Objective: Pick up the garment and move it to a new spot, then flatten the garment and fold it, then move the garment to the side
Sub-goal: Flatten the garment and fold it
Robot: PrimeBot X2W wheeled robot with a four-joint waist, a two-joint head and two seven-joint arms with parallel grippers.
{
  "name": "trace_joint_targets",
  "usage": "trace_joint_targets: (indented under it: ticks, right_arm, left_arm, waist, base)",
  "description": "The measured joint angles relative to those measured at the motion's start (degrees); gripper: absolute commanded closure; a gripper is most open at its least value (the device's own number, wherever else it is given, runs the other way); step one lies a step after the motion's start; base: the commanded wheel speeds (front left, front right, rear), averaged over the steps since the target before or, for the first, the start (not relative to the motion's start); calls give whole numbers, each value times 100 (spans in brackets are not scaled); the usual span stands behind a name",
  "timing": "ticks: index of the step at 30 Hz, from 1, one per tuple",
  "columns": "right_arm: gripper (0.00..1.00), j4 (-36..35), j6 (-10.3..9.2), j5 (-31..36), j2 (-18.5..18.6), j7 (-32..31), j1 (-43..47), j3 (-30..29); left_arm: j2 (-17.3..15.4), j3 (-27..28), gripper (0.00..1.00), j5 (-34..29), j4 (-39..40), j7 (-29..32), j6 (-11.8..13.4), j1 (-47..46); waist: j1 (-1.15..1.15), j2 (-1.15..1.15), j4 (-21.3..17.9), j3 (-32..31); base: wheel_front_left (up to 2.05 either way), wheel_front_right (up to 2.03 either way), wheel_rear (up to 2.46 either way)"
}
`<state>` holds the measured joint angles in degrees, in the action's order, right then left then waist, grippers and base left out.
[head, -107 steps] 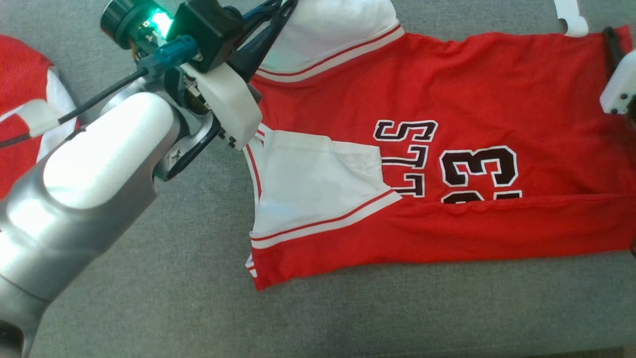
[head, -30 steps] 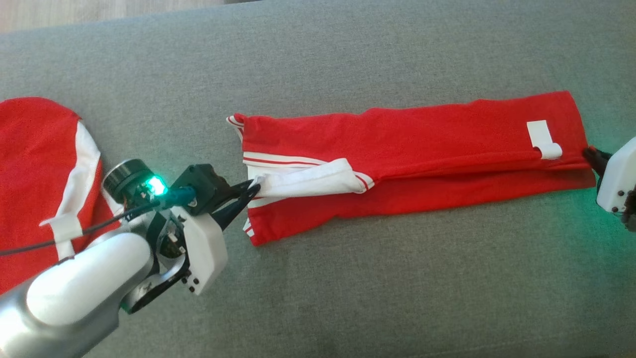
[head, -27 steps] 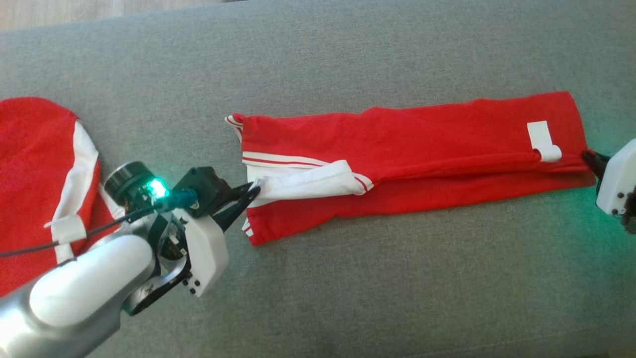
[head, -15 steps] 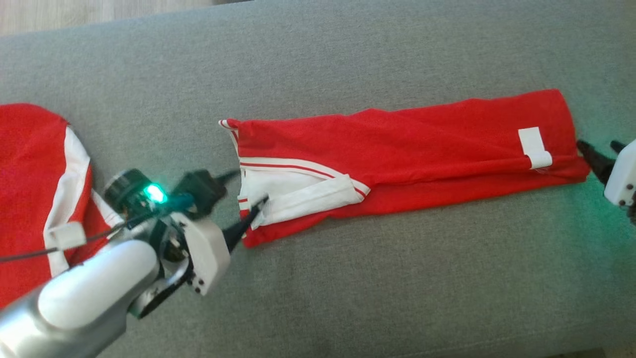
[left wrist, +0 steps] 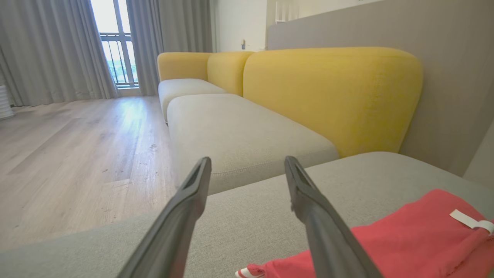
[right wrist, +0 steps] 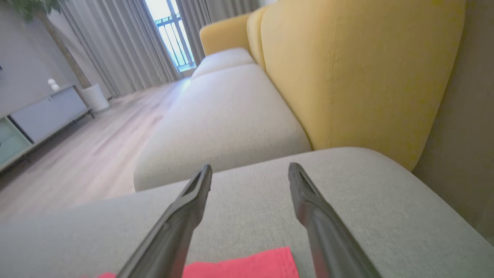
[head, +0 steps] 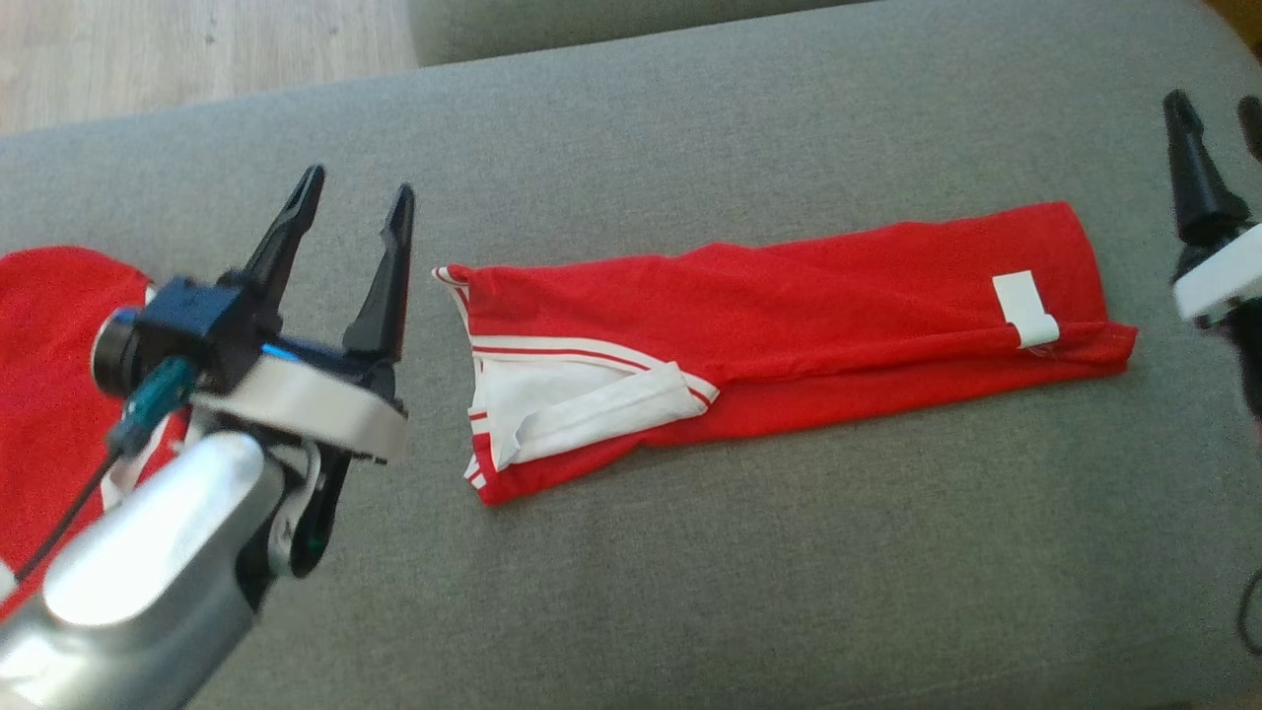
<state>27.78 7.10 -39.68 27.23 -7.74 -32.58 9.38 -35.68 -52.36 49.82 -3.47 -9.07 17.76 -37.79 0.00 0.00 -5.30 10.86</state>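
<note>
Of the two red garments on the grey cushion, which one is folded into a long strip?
The middle garment, with a white tag near its right end. The other garment lies at the left edge, partly hidden.

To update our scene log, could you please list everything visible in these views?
folded garment: one, red with white trim, flat mid-cushion
label: one, white, near the garment's right end
second garment: one, red and white, cushion's left edge
seat cushion: one, grey, under both garments
sofa back: one, yellow, behind the grey seats
floor: one, pale wood, beyond the cushion
curtains: several, grey, by the window
left gripper: one, dark, open, left of the garment
right gripper: one, dark, open, beyond the garment's right end
</note>
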Motion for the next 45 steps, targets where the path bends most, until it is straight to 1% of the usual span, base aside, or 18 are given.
trace_joint_targets:
  ticks: [3, 4, 6, 7, 9, 10, 11, 15, 18, 20, 25, 33, 35, 39, 45]
  right_arm:
    - [0, -361, 0, 182, -237, 541, 242, -96]
    - [0, -578, 0, 375, -410, 886, 480, -98]
    - [0, -742, 0, 599, -581, 1213, 729, -107]
    - [0, -835, 0, 701, -673, 1376, 865, -126]
    - [0, -964, 0, 866, -833, 1605, 1112, -145]
    - [0, -1004, 0, 992, -918, 1706, 1241, -137]
    - [0, -1036, 0, 1109, -1010, 1784, 1366, -138]
    - [0, -1060, 0, 1482, -1384, 1963, 1860, -160]
    - [0, -1015, 0, 1647, -1619, 2020, 2126, -268]
    - [0, -975, 0, 1761, -1713, 2065, 2222, -305]
    - [0, -935, 0, 1967, -1871, 2094, 2285, -404]
    - [0, -870, 0, 2182, -1891, 2092, 2273, -453]
    - [0, -719, 0, 2274, -1892, 2040, 2237, -715]
    - [0, -157, 0, 2301, -2012, 1655, 1897, -1703]
    - [0, 692, 0, 2659, -2187, 1185, 1240, -2816]
  left_arm:
    - [119, 258, 0, 64, -33, -393, 100, 331]
    - [259, 491, 0, 141, -89, -498, 149, 604]
    - [404, 713, 0, 94, -159, -522, 170, 889]
    - [511, 911, 0, 8, -153, -522, 170, 1049]
    - [742, 1276, 0, -370, -116, -536, 133, 1315]
    - [907, 1512, 0, -510, -102, -539, 103, 1474]
    - [1077, 1731, 0, -622, -82, -541, 48, 1641]
    - [1560, 2327, 0, -1325, -112, -547, -247, 2359]
    - [1878, 2669, 0, -1792, -214, -547, -555, 2724]
    - [2048, 2847, 0, -2029, -339, -547, -749, 2872]
    - [2376, 3255, 0, -2477, -580, -547, -1193, 3034]
    - [2765, 3740, 0, -2987, -760, -547, -1646, 3035]
    - [2807, 3804, 0, -3080, -803, -547, -1733, 3034]
    - [2928, 3925, 0, -3244, -913, -547, -1913, 2988]
    - [3065, 3966, 0, -3394, -1092, -547, -2102, 2831]
  waist:
    - [0, 0, -10, -91]
    - [0, 0, -12, -140]
    - [0, 0, -4, -187]
    - [-1, 0, 8, -203]
    - [0, 0, 38, -229]
    - [0, 0, 51, -247]
    - [0, 0, 63, -263]
    - [0, 0, 89, -326]
    - [0, 0, 110, -374]
    - [0, 0, 119, -406]
    - [0, 0, 127, -451]
    - [0, 0, 168, -418]
    - [0, 0, 174, -372]
    - [1, 0, 206, -214]
    - [1, 0, 309, 39]
  base:
    - [0, 0, 0]
    - [0, 0, 0]
    - [0, 0, 0]
    - [0, 0, 0]
    - [0, 0, 0]
    - [0, 0, 0]
    - [0, 0, 0]
    - [0, 0, 0]
    - [0, 0, 0]
    - [0, 0, 0]
    - [0, 0, 0]
    - [0, 0, 0]
    - [0, 0, 0]
    - [0, 0, 0]
    - [0, 0, 0]
